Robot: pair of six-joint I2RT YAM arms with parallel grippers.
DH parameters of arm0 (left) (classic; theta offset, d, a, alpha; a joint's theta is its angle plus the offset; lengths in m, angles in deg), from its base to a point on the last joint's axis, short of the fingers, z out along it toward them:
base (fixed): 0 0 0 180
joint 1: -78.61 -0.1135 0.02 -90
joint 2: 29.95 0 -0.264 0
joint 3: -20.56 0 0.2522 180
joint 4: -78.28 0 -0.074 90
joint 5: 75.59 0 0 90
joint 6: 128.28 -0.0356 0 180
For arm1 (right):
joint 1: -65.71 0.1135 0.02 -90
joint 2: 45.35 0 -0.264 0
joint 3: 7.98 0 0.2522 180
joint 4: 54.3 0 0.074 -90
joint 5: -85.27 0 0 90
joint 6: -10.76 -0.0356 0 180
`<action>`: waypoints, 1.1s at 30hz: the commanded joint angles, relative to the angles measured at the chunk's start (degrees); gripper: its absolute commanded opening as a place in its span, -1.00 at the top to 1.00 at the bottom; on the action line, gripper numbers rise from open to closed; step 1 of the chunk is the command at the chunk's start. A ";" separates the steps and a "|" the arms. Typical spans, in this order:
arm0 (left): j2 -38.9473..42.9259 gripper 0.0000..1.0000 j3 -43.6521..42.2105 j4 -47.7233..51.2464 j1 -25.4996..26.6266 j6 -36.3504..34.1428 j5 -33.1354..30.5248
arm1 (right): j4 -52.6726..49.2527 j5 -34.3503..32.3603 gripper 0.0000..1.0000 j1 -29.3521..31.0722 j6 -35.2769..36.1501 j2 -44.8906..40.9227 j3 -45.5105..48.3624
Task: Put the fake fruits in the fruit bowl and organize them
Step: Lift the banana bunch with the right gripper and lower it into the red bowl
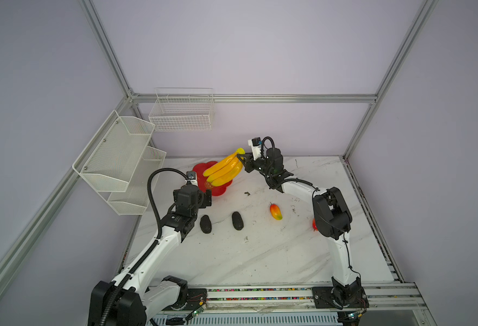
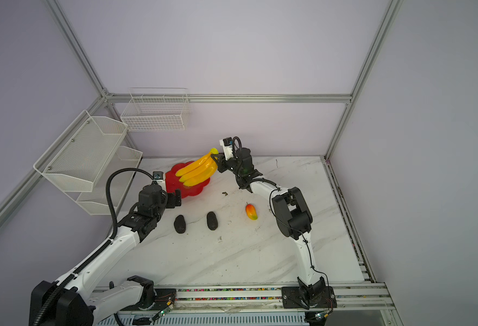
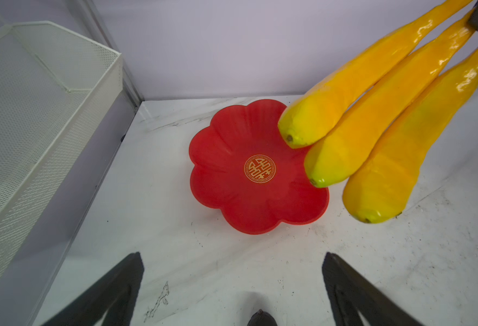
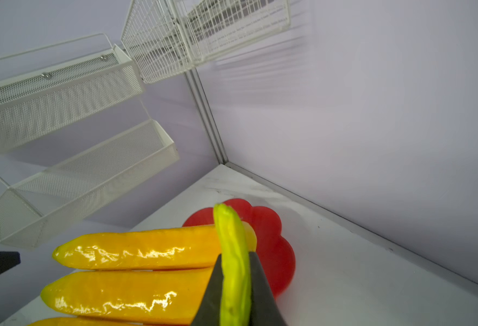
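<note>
On the marbled worktop [image 1: 260,254], the fruit bowl [image 1: 198,171] lies toward the upper left, the banana bunch [image 1: 223,170] hanging over it by its stem, clamped in the right pincer [image 1: 244,160]. The left pincer [image 3: 232,255] gapes wide, empty. Lowering the bunch flat and centred before release seems wise.

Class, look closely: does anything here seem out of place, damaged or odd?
The marble tabletop is scuffed with dark marks, and a small dark scrap lies near the red bowl. One red fruit sits apart, mostly hidden behind the right arm.
</note>
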 commanded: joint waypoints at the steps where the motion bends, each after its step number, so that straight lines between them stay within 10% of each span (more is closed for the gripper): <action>1: 2.98 -1.00 3.94 4.54 -3.94 7.06 6.49 | 0.87 -6.38 0.95 0.16 -4.53 6.33 -7.00; 33: 5.90 -1.00 -0.09 5.44 -5.90 7.55 3.09 | -16.19 -16.64 0.86 7.54 0.01 27.66 -33.45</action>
